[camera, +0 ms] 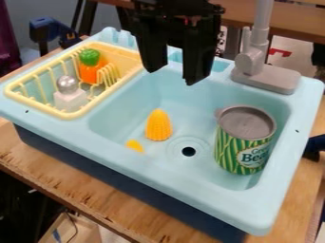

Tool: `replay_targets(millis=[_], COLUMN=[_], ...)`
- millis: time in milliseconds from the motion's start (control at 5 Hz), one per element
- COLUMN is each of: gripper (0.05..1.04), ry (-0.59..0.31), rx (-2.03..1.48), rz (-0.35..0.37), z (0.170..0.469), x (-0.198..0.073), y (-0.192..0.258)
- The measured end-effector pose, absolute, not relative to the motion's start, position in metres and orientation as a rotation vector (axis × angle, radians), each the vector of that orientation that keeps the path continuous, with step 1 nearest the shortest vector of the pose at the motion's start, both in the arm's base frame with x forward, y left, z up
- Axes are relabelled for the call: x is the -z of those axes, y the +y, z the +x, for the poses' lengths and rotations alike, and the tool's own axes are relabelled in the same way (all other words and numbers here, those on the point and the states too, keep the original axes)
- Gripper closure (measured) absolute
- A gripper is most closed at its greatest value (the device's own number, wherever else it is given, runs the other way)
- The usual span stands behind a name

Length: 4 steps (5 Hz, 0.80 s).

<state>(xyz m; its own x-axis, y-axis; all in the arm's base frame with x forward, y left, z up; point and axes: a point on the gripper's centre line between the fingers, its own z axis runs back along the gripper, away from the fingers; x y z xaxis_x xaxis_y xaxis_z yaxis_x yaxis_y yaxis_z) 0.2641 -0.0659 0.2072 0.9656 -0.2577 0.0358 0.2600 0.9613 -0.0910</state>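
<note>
Between the yellow toy corn (158, 126) and the green-striped can (240, 149), a gap opens over the drain (188, 151). The can bars the basin's (196, 107) faucet side; the gray faucet (257, 61) rises behind, and the dish rack (77, 114) flanks the opposite side.

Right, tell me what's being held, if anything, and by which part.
Nothing is held: the gripper hangs over the sink, its fingers apart with nothing between them.

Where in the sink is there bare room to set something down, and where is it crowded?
The sink has bare floor behind the drain, between the yellow cone and the can. It is tighter left of the drain, by the small yellow piece. The rack is crowded.
</note>
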Motion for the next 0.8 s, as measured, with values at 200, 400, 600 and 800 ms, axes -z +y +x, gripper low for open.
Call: replay_targets(millis=[200, 400, 600, 800], gripper=[0.083, 0.083, 0.083, 0.083], ry=[-0.004, -0.112, -0.246, -0.342], rx=[0.261, 0.225, 0.148, 0.103], rz=[-0.094, -0.116, -0.13, -0.135], z=[0.265, 0.282, 0.301, 0.324], x=[-0.2, -0.194, -0.188, -0.178], y=[-0.066, -0.072, -0.086, -0.099])
